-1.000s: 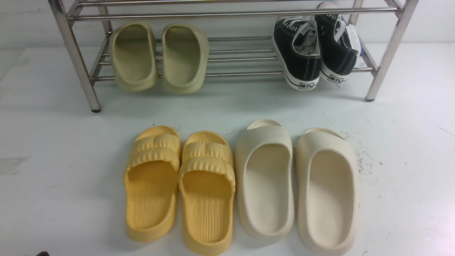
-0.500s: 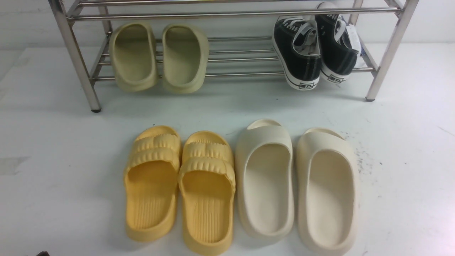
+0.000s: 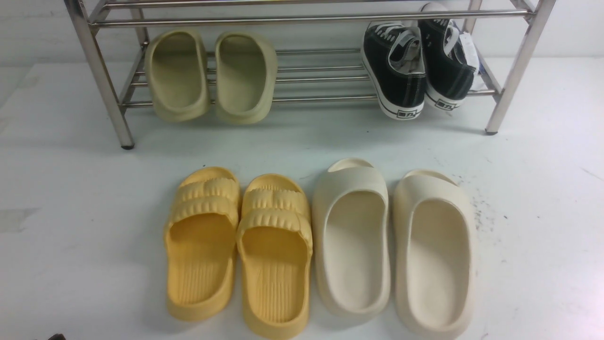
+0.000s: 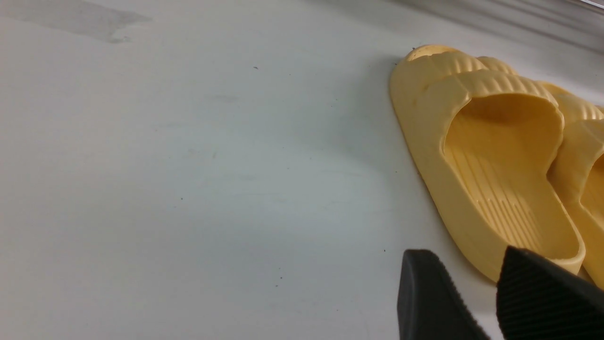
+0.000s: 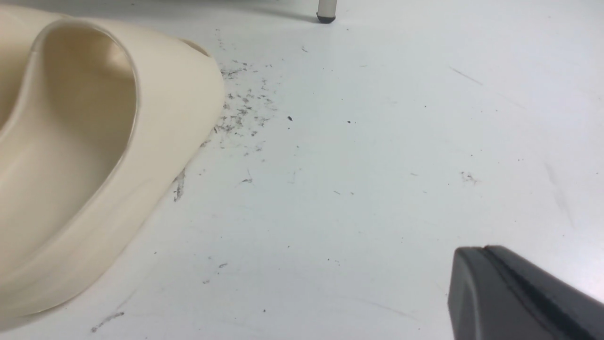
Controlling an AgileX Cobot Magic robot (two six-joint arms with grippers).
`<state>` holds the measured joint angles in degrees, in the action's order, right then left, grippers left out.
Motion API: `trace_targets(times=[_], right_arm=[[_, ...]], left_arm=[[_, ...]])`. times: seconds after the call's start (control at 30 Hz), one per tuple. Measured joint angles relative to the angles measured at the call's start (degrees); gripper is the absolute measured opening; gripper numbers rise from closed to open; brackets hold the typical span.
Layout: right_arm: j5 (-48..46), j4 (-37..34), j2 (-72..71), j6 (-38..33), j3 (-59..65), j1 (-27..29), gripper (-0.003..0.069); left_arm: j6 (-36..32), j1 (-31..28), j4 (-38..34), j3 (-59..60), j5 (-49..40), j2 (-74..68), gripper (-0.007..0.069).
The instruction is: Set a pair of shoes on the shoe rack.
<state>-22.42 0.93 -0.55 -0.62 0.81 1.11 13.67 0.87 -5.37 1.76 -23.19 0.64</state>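
Note:
The pair of shoes, two black canvas sneakers [image 3: 395, 71] with white laces and white soles, rests on the lower bars of the shoe rack [image 3: 302, 20], at its right end, heels toward me. In the left wrist view my left gripper [image 4: 465, 255] hovers low over the white floor beside the heel of a yellow slipper [image 4: 495, 156], its two black fingers apart and holding nothing. My right gripper [image 5: 483, 249] is shut, pads pressed together, empty, over bare floor to the side of a cream slide [image 5: 85, 156]. Neither gripper is near the sneakers.
Two olive slides [image 3: 177, 75] lean on the rack's lower tier at the left. On the floor in front stand a yellow slipper pair [image 3: 200, 245] and a cream slide pair [image 3: 351, 236]. A rack leg [image 5: 326, 9] shows far off in the right wrist view.

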Motion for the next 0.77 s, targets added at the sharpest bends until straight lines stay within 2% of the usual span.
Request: trace_targets(times=[0.77], right_arm=[[0.00,0.00,0.00,0.07,0.00,0.00,0.0037]], left_arm=[[0.00,0.00,0.00,0.00,0.00,0.00,0.0239]])
